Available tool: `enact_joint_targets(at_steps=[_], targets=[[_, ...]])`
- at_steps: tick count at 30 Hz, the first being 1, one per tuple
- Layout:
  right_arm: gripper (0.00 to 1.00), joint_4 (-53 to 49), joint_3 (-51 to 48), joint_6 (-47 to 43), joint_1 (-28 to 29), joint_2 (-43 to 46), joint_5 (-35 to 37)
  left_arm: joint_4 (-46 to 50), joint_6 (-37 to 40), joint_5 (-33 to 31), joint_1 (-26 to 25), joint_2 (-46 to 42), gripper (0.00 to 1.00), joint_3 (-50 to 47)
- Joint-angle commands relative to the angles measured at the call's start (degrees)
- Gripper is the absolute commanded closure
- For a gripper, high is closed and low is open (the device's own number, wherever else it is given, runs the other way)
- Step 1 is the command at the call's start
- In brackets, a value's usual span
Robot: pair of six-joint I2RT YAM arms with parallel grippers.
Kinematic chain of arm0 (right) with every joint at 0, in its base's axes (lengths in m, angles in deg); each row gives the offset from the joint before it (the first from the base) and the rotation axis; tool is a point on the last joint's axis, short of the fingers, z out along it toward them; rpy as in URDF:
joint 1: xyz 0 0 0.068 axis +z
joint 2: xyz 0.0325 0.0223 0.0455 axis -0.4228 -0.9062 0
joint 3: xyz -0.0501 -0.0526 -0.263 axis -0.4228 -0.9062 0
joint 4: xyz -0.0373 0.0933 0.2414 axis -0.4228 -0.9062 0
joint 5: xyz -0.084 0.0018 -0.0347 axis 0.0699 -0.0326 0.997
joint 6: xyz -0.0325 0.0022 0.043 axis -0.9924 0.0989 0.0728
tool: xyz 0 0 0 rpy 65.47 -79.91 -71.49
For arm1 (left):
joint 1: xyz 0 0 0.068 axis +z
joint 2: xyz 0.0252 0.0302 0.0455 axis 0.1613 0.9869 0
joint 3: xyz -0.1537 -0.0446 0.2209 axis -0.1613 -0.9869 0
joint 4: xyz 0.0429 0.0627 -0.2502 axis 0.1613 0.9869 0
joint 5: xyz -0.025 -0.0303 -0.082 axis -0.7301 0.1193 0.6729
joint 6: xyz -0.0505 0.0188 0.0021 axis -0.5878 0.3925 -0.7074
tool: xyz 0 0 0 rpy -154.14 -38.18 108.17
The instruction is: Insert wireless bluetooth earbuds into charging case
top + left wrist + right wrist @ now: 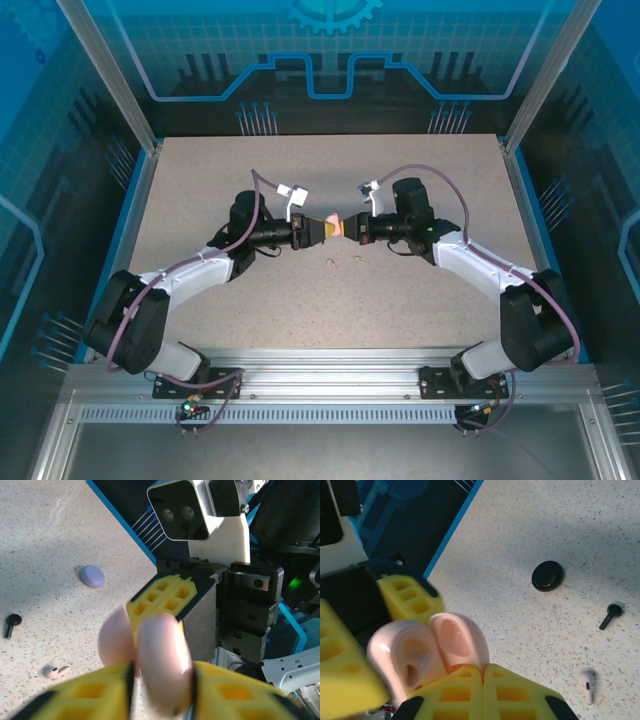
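A pale pink charging case [338, 226] hangs open above the table's middle, between both grippers. My right gripper [483, 669] is shut, pinching the rim of the lid [457, 640]; the case's hollow base [405, 660] faces this camera. My left gripper [162, 672] stands round one half of the case [162, 660], jaws apart with thin gaps at each side, blurred. One left finger [407, 597] shows behind the case. On the table lie a pale pink earbud [588, 684] and a black earbud [610, 616]. Another pale pink earbud [55, 671] and another black earbud [11, 624] show in the left wrist view.
A shut black case [548, 575] and a shut lilac case [92, 576] lie on the speckled table [200, 190]. Two small earbuds [345, 261] rest just in front of the grippers. Blue rails edge the table at left and right.
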Motion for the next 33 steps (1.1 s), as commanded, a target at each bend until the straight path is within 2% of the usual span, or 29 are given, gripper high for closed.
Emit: enact_joint_targets(at_steps=[1,6,7,12,17,27,30,33], targets=[[1.0,-5.5,3.5,-3.1,0.4,0.7,3.0,0.9,0.9,0.0,-0.4,-0.4,0.32,1.0],[1.0,-18.5,9.7,-11.6,0.3,-0.5,9.0,10.3,6.9,-0.7,0.4,-0.8,0.03,4.8],[1.0,-21.0,11.2,-13.7,0.1,-1.1,10.3,12.8,8.1,-0.6,0.6,-0.7,0.01,5.9],[1.0,-28.4,16.3,-22.4,-0.1,-3.9,15.1,24.1,15.5,0.9,1.1,0.9,0.01,11.0],[1.0,-31.1,18.7,-28.9,-0.1,-5.2,19.1,35.4,22.9,4.6,2.3,4.7,0.01,17.2],[1.0,-29.8,18.1,-33.5,-0.1,-6.5,22.7,51.5,30.8,9.8,3.0,15.6,0.03,31.1],[1.0,-29.4,17.8,-33.3,0.0,-6.2,21.7,55.9,33.4,10.9,3.0,17.8,0.09,34.4],[1.0,-29.4,17.7,-33.3,0.1,-5.5,20.8,60.9,36.4,12.2,3.0,20.1,0.21,38.1]])
